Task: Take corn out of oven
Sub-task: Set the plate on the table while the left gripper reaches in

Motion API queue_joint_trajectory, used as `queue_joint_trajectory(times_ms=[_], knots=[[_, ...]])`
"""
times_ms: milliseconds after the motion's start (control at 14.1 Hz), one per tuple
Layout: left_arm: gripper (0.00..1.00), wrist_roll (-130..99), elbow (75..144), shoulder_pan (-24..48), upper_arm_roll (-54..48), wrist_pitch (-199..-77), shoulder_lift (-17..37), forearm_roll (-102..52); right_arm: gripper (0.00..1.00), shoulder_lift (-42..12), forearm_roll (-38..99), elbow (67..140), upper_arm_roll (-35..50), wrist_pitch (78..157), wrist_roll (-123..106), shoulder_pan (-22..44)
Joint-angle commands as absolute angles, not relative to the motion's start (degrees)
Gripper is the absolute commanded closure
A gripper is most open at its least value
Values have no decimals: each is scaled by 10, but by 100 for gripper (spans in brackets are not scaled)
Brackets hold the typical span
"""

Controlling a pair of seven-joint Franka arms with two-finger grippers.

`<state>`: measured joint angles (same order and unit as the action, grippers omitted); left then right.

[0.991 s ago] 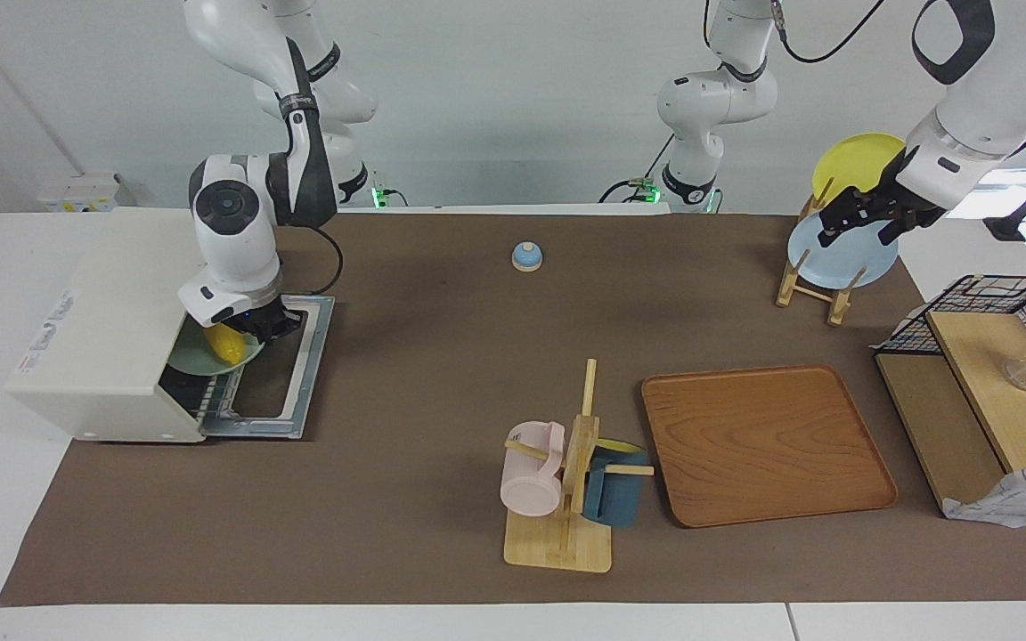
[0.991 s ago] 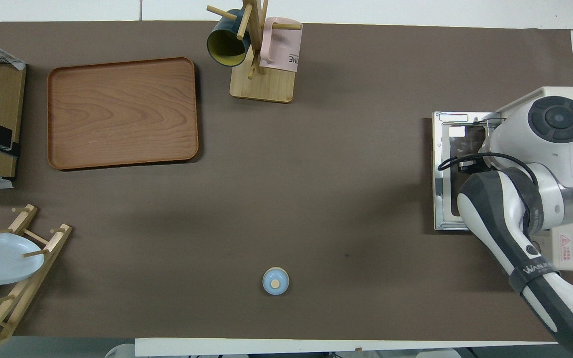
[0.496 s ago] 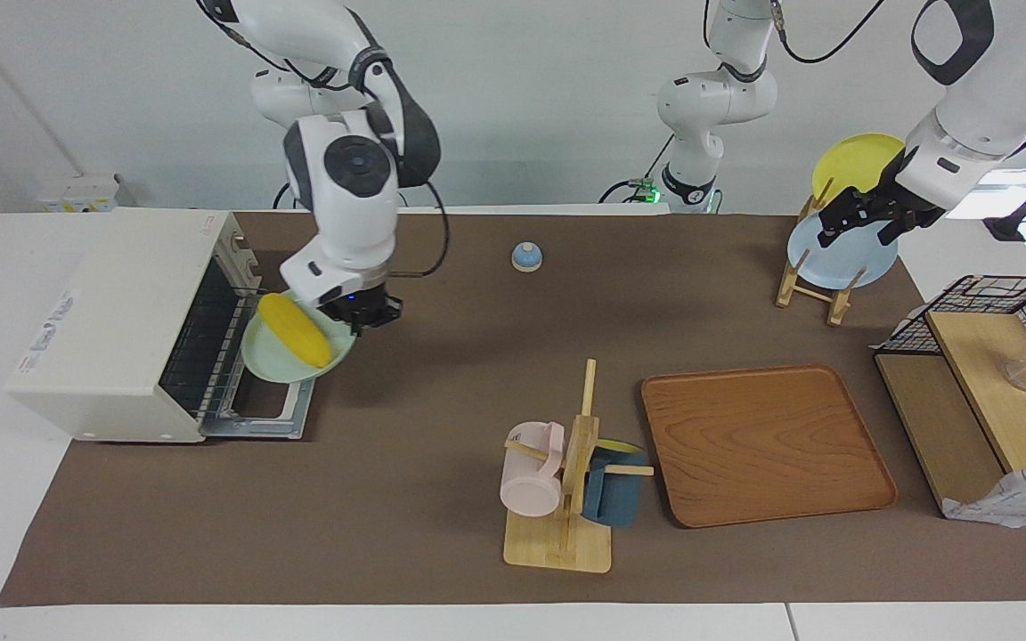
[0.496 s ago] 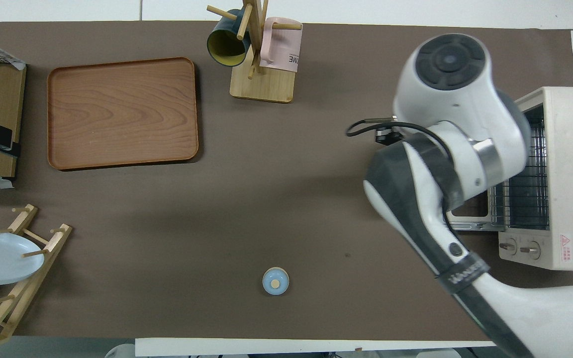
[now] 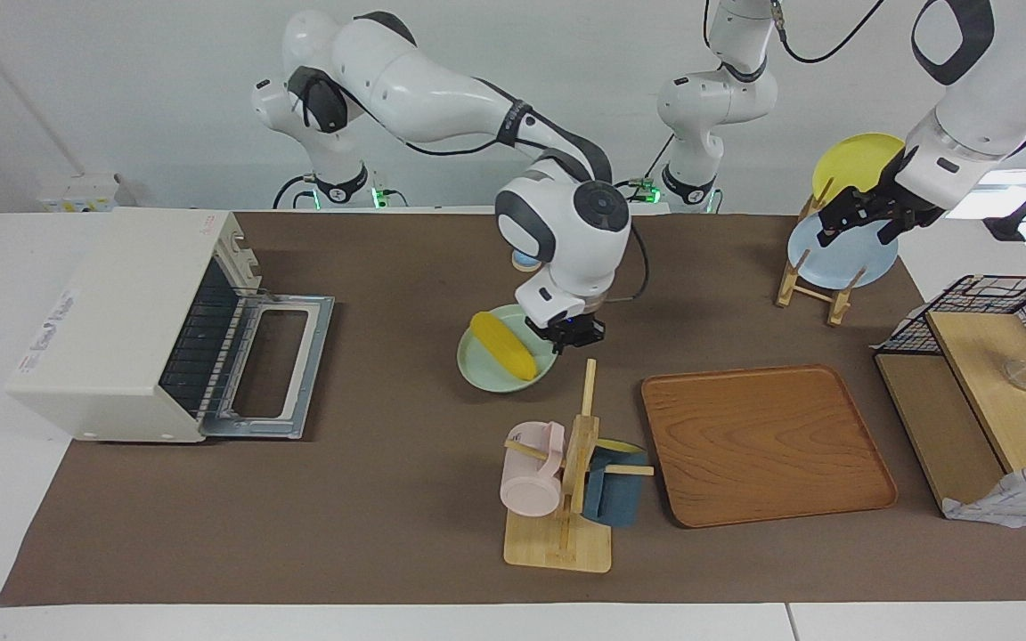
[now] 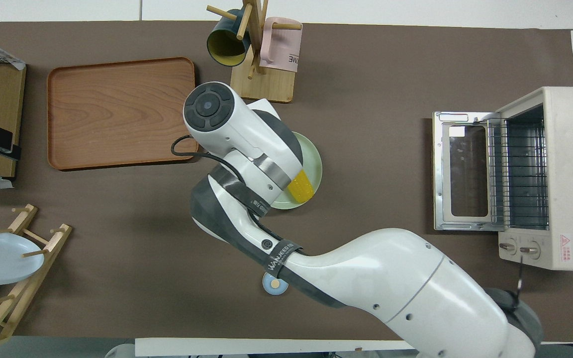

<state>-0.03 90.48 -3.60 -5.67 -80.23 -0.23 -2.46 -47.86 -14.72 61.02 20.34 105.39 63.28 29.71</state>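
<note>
The yellow corn [image 5: 502, 344] lies on a pale green plate [image 5: 482, 369] at the middle of the brown mat, next to the mug tree. It also shows in the overhead view [image 6: 300, 185] on the plate [image 6: 314, 159]. My right gripper [image 5: 566, 331] is shut on the plate's rim and holds it low over the mat; I cannot tell if the plate touches the mat. The cream oven [image 5: 121, 320] stands at the right arm's end with its door [image 5: 277, 369] folded down and its rack bare. My left gripper [image 5: 860, 218] waits high up near the plate rack and the wire shelf.
A mug tree [image 5: 566, 481] with a pink and a dark blue mug stands beside a wooden tray [image 5: 767, 445]. A plate rack [image 5: 811, 276] holds a pale blue and a yellow plate. A small blue knob [image 6: 275, 282] sits near the robots. A wire shelf [image 5: 985, 356] stands at the left arm's end.
My right gripper has drawn the green plate with the corn out of the oven and carried it to the middle of the table. The left arm has not moved.
</note>
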Motion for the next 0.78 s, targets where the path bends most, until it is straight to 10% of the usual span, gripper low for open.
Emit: queue_joint_trajectory(times_ms=[0, 283, 496, 708], knots=[[0, -9, 917, -39, -56, -788, -16, -15, 60, -497, -137, 614, 207, 1130, 659, 287], [0, -91, 1072, -7, -61, -897, -88, -10, 46, -410, -135, 605, 207, 1038, 624, 255], [0, -293, 1250, 115, -62, -1112, -135, -15, 56, -223, -95, 879, 204, 1054, 427, 95], [0, -526, 1247, 238, -62, -1249, -32, -15, 75, -132, -90, 1097, 158, 1156, 314, 35]])
